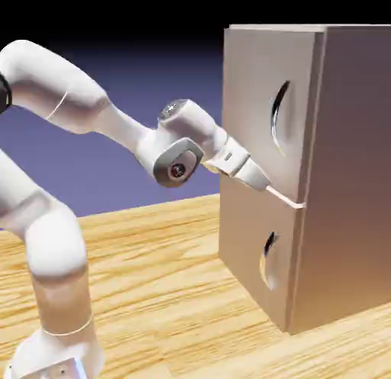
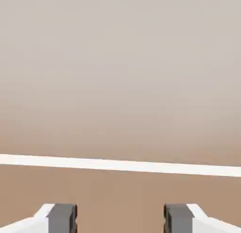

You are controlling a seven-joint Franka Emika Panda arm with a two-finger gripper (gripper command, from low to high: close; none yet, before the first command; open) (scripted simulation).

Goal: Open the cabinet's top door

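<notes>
Cabinet (image 1: 347, 179): tall, boxy, smooth grey-brown, standing on the light, wavy-grained wood table (image 1: 168, 274) before a blue-violet backdrop (image 1: 164, 87) that darkens to black above the cabinet's level. Top door (image 1: 256, 102): flat upper panel on the cabinet's robot-facing side, with a curved metallic handle (image 1: 276, 118). Gripper (image 2: 120, 220): fingers apart, near the cabinet's pale seam (image 2: 120, 165).

Can't see all of the cabinet (image 1: 355, 171) or arm (image 1: 57, 244).
Cut by the exterior view's right edge and bottom-left edges, respectively; can't make out finger shape on the tool (image 1: 264, 186) there, with fingers (image 2: 62, 220) cropped by the hand view's bottom edge.
</notes>
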